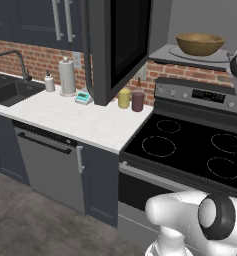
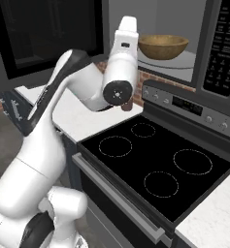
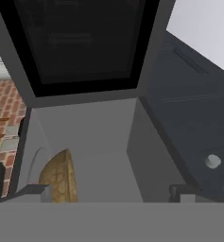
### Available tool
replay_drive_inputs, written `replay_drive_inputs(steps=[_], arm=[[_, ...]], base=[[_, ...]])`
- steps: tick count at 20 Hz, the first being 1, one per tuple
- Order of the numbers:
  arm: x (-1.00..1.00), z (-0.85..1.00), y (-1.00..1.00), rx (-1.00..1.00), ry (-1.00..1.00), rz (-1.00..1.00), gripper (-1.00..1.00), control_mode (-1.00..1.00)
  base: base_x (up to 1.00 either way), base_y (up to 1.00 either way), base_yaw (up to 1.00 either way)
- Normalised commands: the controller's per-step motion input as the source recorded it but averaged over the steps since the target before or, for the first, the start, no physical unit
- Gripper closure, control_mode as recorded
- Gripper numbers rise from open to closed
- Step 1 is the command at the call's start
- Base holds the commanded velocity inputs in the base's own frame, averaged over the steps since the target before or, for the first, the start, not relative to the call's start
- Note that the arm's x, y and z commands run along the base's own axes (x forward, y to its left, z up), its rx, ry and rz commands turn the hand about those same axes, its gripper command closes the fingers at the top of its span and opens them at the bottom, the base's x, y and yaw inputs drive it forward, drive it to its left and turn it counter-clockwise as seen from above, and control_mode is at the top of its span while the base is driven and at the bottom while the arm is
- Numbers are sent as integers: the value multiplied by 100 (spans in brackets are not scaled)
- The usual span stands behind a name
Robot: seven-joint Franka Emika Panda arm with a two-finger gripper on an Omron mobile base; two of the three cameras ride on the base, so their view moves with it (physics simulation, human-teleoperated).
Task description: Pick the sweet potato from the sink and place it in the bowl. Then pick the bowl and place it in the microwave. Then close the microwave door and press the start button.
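The bowl [image 1: 200, 44] is sitting inside the microwave [image 2: 184, 63] on its grey floor, above the stove [image 1: 190, 145]. The tool [image 3: 108, 191] is standing with its jaws spread and gripping nothing. The microwave door [image 1: 121, 45] is hanging wide open, so I judge the arm should be getting behind its outer edge and pushing it round steadily.

One bowl [image 1: 200, 44] in the microwave [image 1: 195, 56]. Four stove burners [image 1: 158, 146]. Two cups [image 1: 124, 98] by the brick wall. One paper towel roll [image 1: 67, 75]. One soap bottle [image 1: 49, 82]. One faucet [image 1: 17, 59].
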Motion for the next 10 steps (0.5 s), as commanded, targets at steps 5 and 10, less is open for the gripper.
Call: replay_drive_inputs(steps=[5,10], arm=[[-100,0,38,0,0,0,-100,-100],[-100,0,45,3,0,0,-100,-100]], base=[[0,0,0],[0,0,0]])
